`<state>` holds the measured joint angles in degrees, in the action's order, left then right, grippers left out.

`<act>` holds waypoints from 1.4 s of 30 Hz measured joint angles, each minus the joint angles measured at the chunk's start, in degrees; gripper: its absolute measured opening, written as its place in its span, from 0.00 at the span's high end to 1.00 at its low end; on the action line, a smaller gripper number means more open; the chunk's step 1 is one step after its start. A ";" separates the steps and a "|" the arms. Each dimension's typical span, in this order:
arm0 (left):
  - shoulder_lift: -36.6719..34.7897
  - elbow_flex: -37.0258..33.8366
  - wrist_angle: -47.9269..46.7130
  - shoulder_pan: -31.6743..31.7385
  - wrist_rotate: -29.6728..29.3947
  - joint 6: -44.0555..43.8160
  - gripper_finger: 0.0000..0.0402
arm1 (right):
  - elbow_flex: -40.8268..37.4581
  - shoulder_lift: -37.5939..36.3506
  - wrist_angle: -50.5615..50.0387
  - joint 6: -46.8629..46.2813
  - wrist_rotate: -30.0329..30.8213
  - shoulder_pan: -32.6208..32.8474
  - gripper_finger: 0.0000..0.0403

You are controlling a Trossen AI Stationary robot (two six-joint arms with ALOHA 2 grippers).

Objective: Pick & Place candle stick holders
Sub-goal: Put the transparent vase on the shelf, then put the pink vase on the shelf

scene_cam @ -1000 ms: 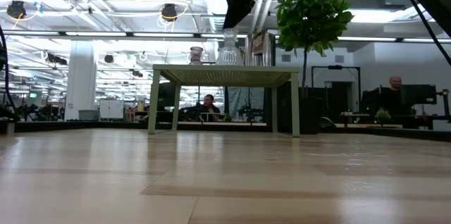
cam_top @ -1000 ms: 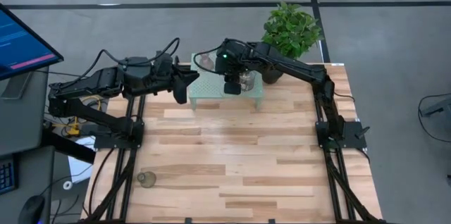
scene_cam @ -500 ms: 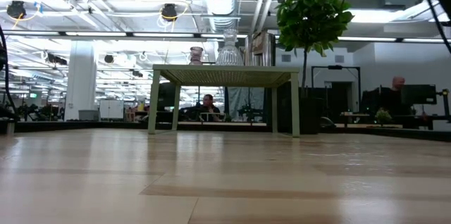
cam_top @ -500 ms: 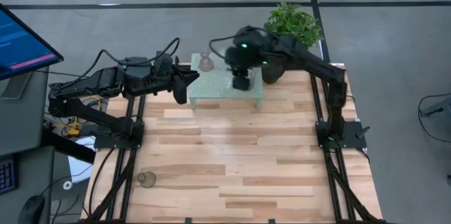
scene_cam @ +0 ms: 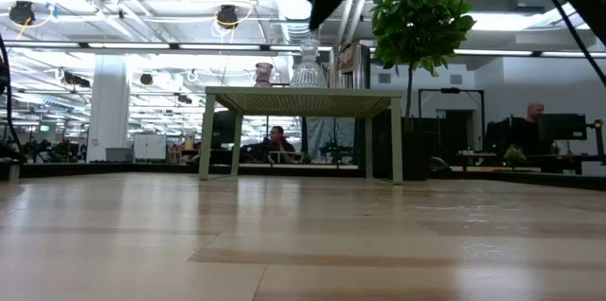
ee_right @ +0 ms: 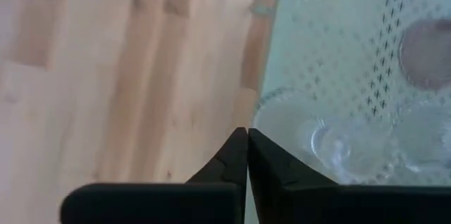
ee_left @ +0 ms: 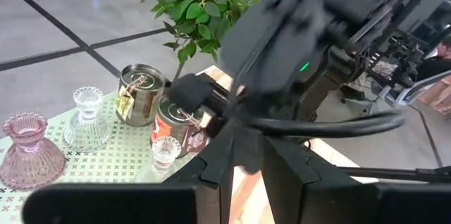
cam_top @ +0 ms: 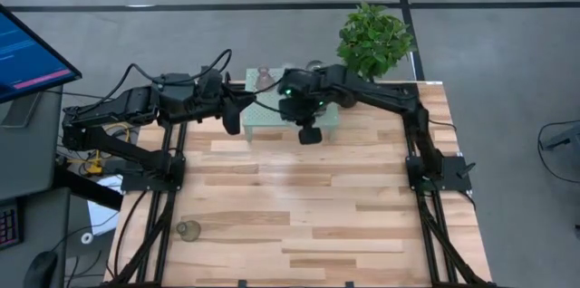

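A mint-green stand [cam_top: 272, 116] stands at the table's far middle. It carries a pinkish glass holder [ee_left: 29, 150], two clear glass holders [ee_left: 88, 117] [ee_left: 167, 152] and two silvery tin holders [ee_left: 141, 94] [ee_left: 176, 122]. A greenish glass holder [cam_top: 188, 231] stands alone near the table's near left corner. My right gripper [cam_top: 309, 134] hangs shut above the stand's near edge, with nothing between its fingers [ee_right: 236, 155]. My left gripper [cam_top: 234, 111] waits just left of the stand, its fingers [ee_left: 211, 175] a narrow gap apart and holding nothing.
A potted plant [cam_top: 373, 39] stands at the table's far right, just to the right of the stand. A monitor [cam_top: 27, 52] sits off the table's left side. Bare wooden tabletop [cam_top: 308, 206] stretches from the stand to the near edge.
My right gripper has risen from above the stand's top and come toward the table's near edge; it now hangs over the stand's near edge. The holders on the stand have stayed where they were.
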<state>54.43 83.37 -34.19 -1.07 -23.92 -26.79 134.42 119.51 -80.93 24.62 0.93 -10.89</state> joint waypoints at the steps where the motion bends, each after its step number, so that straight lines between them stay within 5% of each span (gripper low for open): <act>1: 0.00 0.00 0.03 -0.01 0.02 0.00 0.83 | -0.08 0.16 -0.52 0.28 0.81 -0.01 0.99; 7: -0.07 0.00 0.04 0.01 0.00 0.00 0.83 | 0.01 1.61 0.29 1.62 4.80 -0.33 1.00; 32: -0.07 0.00 -1.27 -0.02 0.00 -0.22 0.83 | 0.30 0.66 6.79 2.97 5.09 -4.17 1.00; 37: -0.63 0.04 -16.04 -0.21 3.28 -11.50 0.83 | 0.30 -9.12 2.24 -0.57 5.39 -1.61 1.00; 42: 1.65 0.02 -35.79 -0.23 12.93 -25.02 0.83 | 0.21 -18.28 -4.52 -8.15 6.23 1.03 1.00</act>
<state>56.09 83.40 -69.98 -1.30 -10.99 -51.80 134.63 101.23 -85.45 16.47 7.16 -9.86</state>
